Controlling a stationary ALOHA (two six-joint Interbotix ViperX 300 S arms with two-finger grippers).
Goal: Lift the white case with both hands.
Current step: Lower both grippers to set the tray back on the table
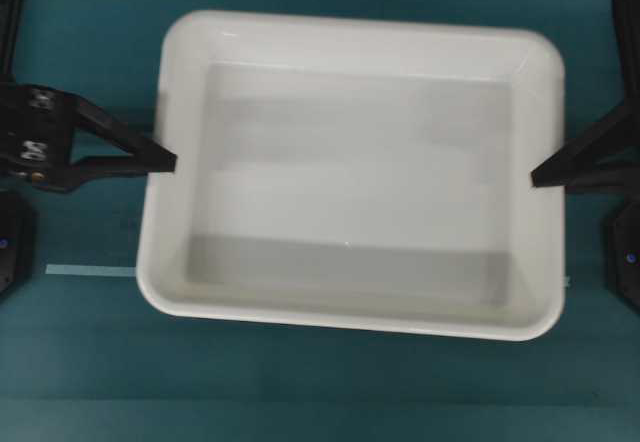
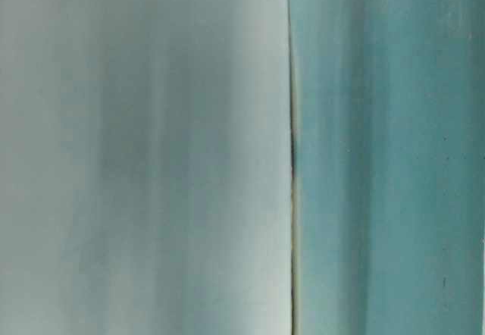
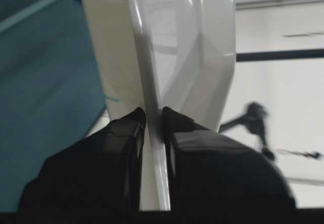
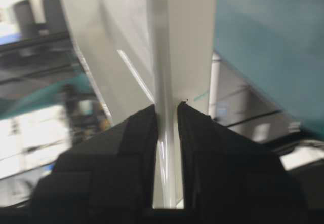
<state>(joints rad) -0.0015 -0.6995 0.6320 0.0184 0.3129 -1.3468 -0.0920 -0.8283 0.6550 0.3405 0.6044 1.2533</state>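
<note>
The white case (image 1: 350, 172) fills the middle of the overhead view, its long sides running left to right. My left gripper (image 1: 172, 162) is shut on the rim of its left short side, and my right gripper (image 1: 535, 177) is shut on the rim of its right short side. In the left wrist view the black jaws (image 3: 153, 113) pinch the thin white rim of the case (image 3: 177, 57). The right wrist view shows the same: the right gripper (image 4: 166, 107) clamps the edge of the case (image 4: 182, 41). At table level, the case (image 2: 136, 153) is a blurred white surface covering the left half.
The teal table top (image 1: 330, 382) surrounds the case. A thin pale tape strip (image 1: 90, 270) lies on it at the left, partly under the case. Black arm bases stand at the left edge (image 1: 10, 237) and the right edge (image 1: 625, 252).
</note>
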